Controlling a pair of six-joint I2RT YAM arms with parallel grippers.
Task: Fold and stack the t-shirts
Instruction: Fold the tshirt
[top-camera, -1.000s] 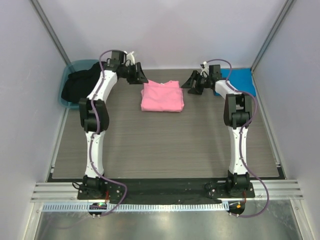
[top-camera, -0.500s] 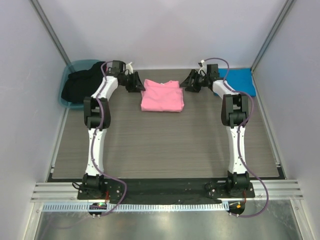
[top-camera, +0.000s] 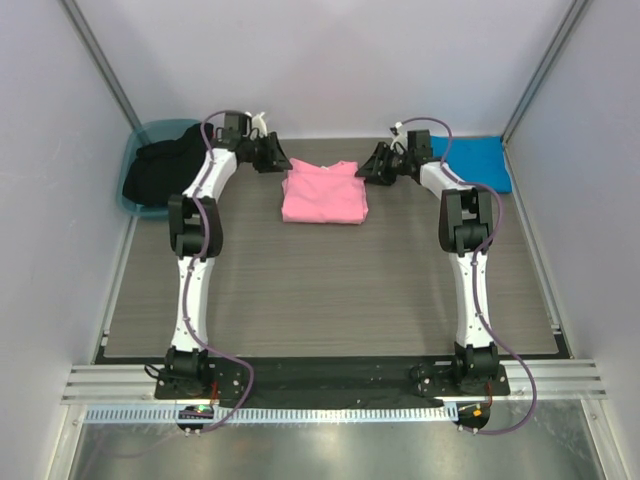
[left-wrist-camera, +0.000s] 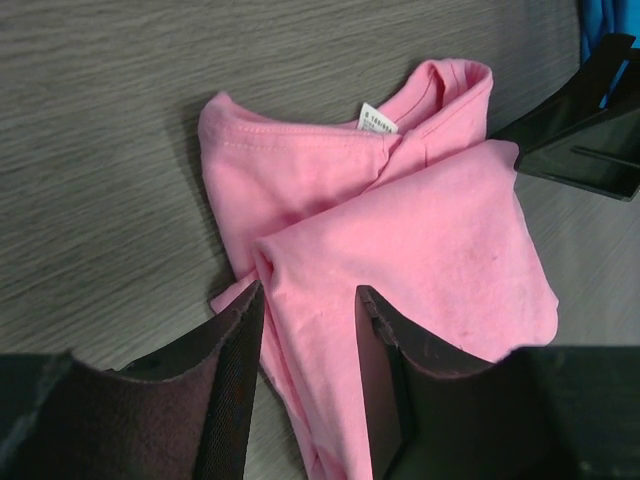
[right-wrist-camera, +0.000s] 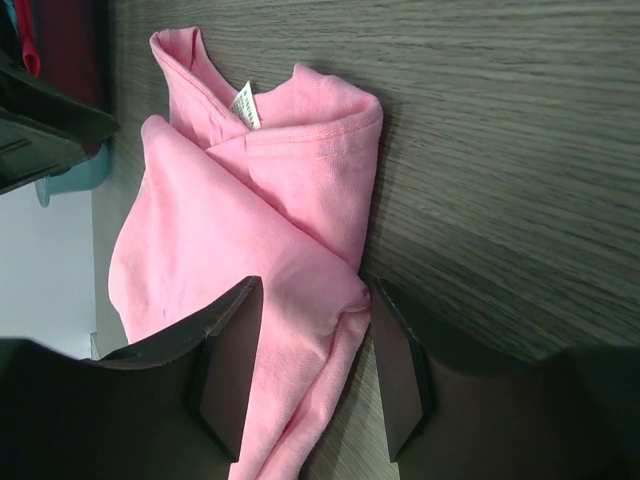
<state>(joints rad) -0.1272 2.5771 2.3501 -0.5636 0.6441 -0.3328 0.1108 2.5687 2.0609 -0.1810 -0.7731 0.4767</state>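
Observation:
The pink t-shirt (top-camera: 323, 195) lies folded flat at the back middle of the table. It also shows in the left wrist view (left-wrist-camera: 400, 220) and the right wrist view (right-wrist-camera: 240, 200), with its white neck label up. My left gripper (top-camera: 278, 160) is open at the shirt's far left corner, its jaws (left-wrist-camera: 310, 295) astride the folded edge. My right gripper (top-camera: 372, 165) is open at the far right corner, its jaws (right-wrist-camera: 315, 290) astride that edge. The blue t-shirt (top-camera: 480, 160) lies folded at the back right corner.
A teal tub (top-camera: 160, 127) holding dark cloth (top-camera: 160, 165) stands at the back left corner. Grey walls close in the table on three sides. The wood-grain table top (top-camera: 330, 290) stretches bare in front of the pink shirt.
Both grippers have moved inward and down to the pink shirt's far corners. The shirt itself has not moved.

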